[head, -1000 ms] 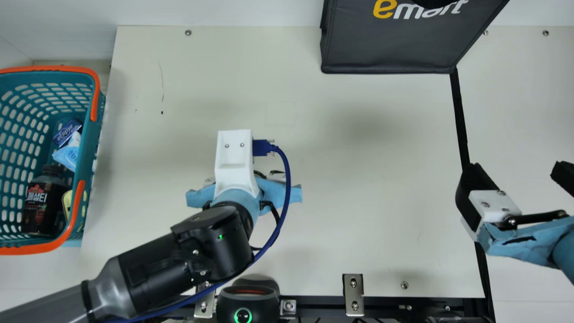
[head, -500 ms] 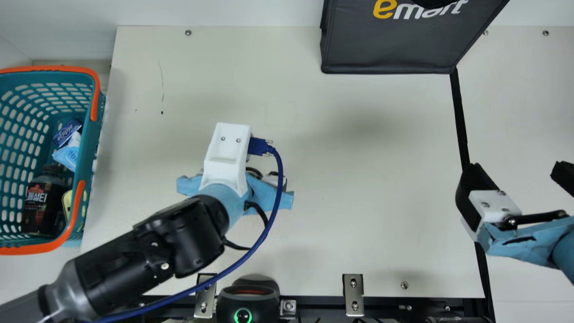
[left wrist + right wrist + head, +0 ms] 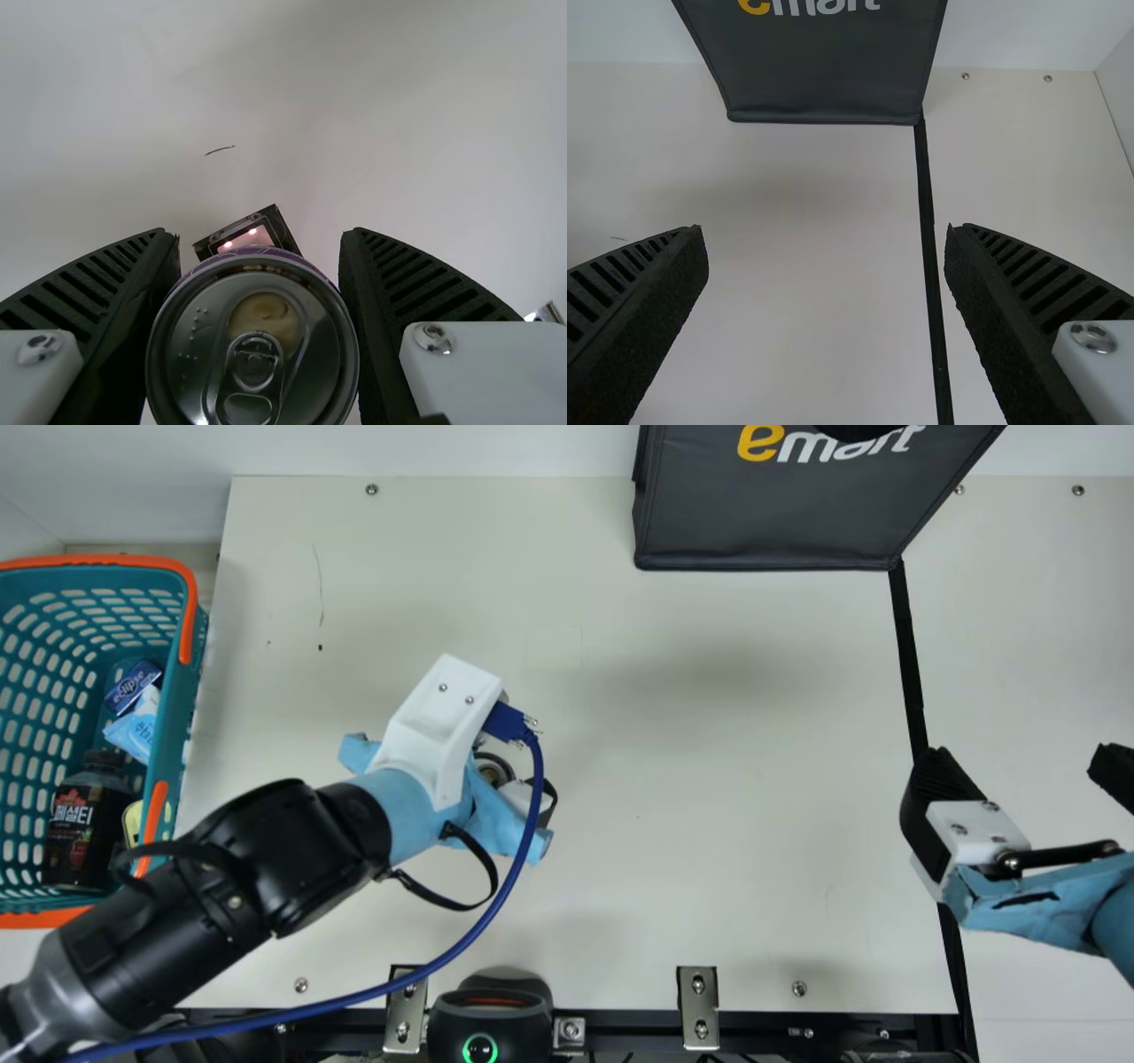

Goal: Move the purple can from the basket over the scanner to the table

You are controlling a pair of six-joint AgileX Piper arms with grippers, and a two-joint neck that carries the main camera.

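- One teal basket (image 3: 75, 580) with orange handles stands at the left end of the tabletop (image 3: 691, 850).
- Inside it are a dark bottle (image 3: 80, 833), a dark-blue pack (image 3: 133, 686), a light-blue packet (image 3: 133, 731) and part of something yellow (image 3: 132, 822).
- Right of the basket, the left hand (image 3: 518, 793) is over the tabletop, its two ribbed fingers closed around the purple can.
- The purple can (image 3: 199, 354) is out of the basket, its lid and pull tab facing the left wrist camera; whether its base touches the tabletop, I cannot tell.
- The scanner (image 3: 487, 1014), with a lit pinkish window, sits on the tabletop under the left hand, right by the can.
- A black bag (image 3: 762, 522) stands at the far side, right of the middle.
- A black strip (image 3: 908, 655) runs from the bag towards the near edge.
- Far right, the right hand (image 3: 1023, 757) is wide open, with nothing between its fingers.
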